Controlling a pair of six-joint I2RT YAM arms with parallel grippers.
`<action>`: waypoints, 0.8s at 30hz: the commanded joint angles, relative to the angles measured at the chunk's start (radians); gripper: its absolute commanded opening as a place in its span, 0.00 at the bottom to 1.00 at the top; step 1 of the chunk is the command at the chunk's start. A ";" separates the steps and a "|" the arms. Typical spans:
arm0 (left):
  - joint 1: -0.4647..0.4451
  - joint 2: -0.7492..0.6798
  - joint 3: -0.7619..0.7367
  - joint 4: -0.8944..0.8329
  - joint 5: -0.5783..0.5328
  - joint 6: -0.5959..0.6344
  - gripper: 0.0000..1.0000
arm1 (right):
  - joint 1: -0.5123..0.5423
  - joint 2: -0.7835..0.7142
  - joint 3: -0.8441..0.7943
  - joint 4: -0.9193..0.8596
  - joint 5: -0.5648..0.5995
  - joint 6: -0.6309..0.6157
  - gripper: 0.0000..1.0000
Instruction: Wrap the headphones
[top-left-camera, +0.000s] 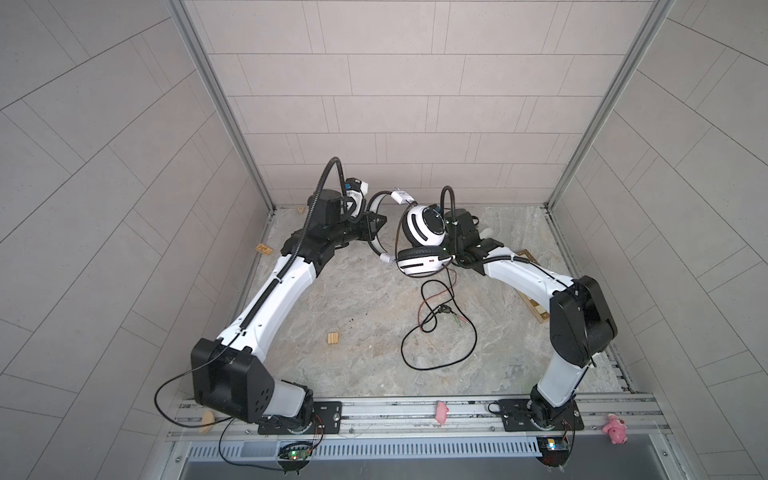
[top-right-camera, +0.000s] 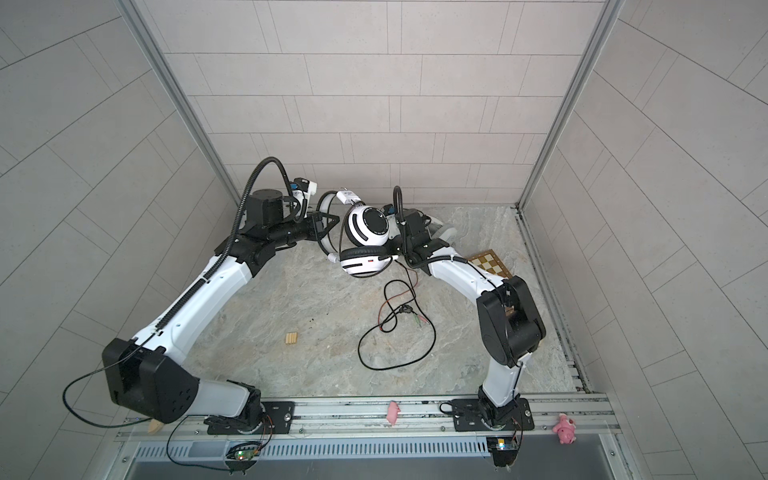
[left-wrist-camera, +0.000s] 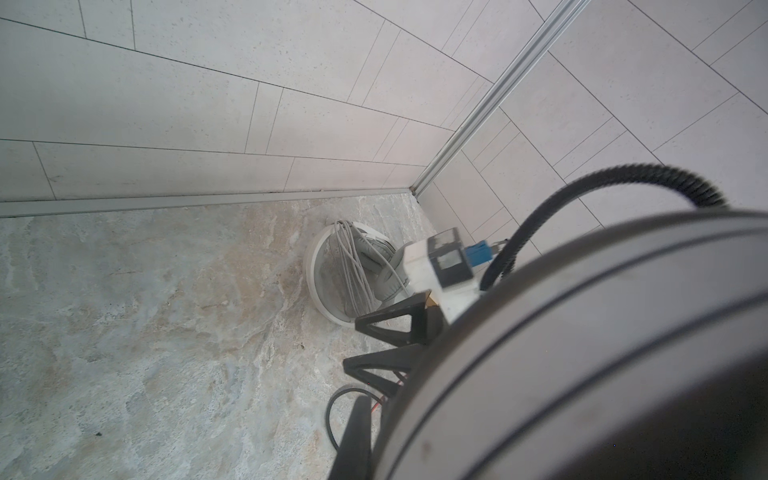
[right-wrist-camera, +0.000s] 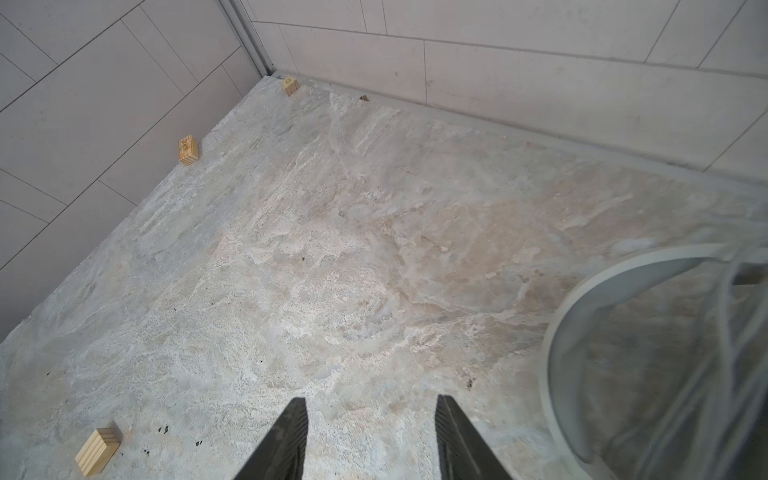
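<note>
Left gripper (top-left-camera: 376, 226) clamps the headband of the white, black-striped round-cupped headphones (top-left-camera: 424, 226) above the marbled tabletop (top-left-camera: 332, 291), the right gripper (right-wrist-camera: 370, 401) gapes empty; winding seems barely begun, so next it should fetch the slack black-red cable (top-left-camera: 442, 308).

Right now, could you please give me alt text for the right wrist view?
The right gripper hangs open above the stone table, holding nothing. A pale-grey headset wrapped in its cable sits nearby; three wooden blocks lie farther off.
</note>
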 joint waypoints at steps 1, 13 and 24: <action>0.011 -0.048 -0.005 0.103 0.051 -0.068 0.00 | -0.002 0.048 -0.059 0.168 -0.083 0.098 0.51; 0.154 -0.032 -0.099 0.329 0.091 -0.304 0.00 | 0.055 0.067 -0.315 0.431 -0.099 0.222 0.30; 0.367 -0.008 -0.226 0.559 0.006 -0.603 0.00 | 0.172 0.054 -0.402 0.452 -0.048 0.236 0.06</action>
